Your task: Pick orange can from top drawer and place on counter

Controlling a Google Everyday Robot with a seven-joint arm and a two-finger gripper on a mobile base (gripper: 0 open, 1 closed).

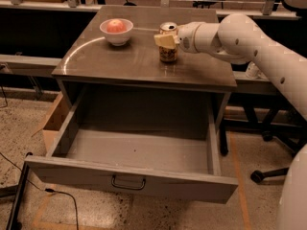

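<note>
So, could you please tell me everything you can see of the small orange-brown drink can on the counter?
The small cylindrical orange-brown can stands upright on the glossy grey-brown counter, right of centre, its silver top showing. The robot's gripper, reaching in from the picture's right, sits at its upper body, hiding that part. The white bowl stands apart.

The single camera sits high in front of the table point(115, 61), facing its front side and tilted steeply down. The tabletop and the open top drawer point(139, 152) under it fill most of the view at fairly close range. The arm point(249, 40) reaches across the table, and its gripper point(167, 40) is at the orange can point(168, 55) on the table's front half.
</note>
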